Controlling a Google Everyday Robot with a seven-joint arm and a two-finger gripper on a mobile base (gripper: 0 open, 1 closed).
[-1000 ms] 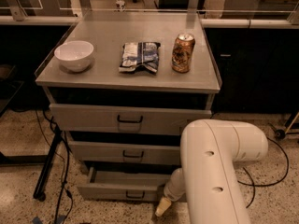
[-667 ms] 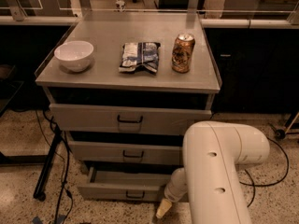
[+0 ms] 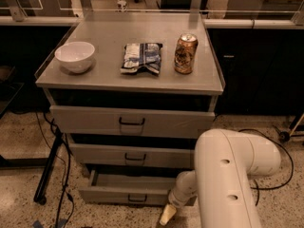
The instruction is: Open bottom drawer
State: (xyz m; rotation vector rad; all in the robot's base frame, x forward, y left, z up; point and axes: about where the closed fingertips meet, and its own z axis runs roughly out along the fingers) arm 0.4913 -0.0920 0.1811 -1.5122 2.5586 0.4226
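A grey metal cabinet (image 3: 107, 77) with three drawers fills the middle of the view. The robot's thick white arm (image 3: 232, 175) rises in the lower right foreground, in front of the cabinet's right side. The top drawer (image 3: 95, 120) and the middle drawer (image 3: 95, 153) sit below the cabinet top. The bottom drawer (image 3: 111, 194) sits lowest, near the floor, and juts forward of the other two so that part of its inside shows from above. On the cabinet top stand a white bowl (image 3: 75, 56) at the left, a crumpled snack bag (image 3: 141, 57) in the middle and a bronze drink can (image 3: 185, 53) upright at the right, each apart from the others. The gripper (image 3: 166, 215) hangs low at the arm's end, just beside the bottom drawer's right front corner, seemingly not on the small black handle (image 3: 137, 199); whether it is open or closed cannot be told
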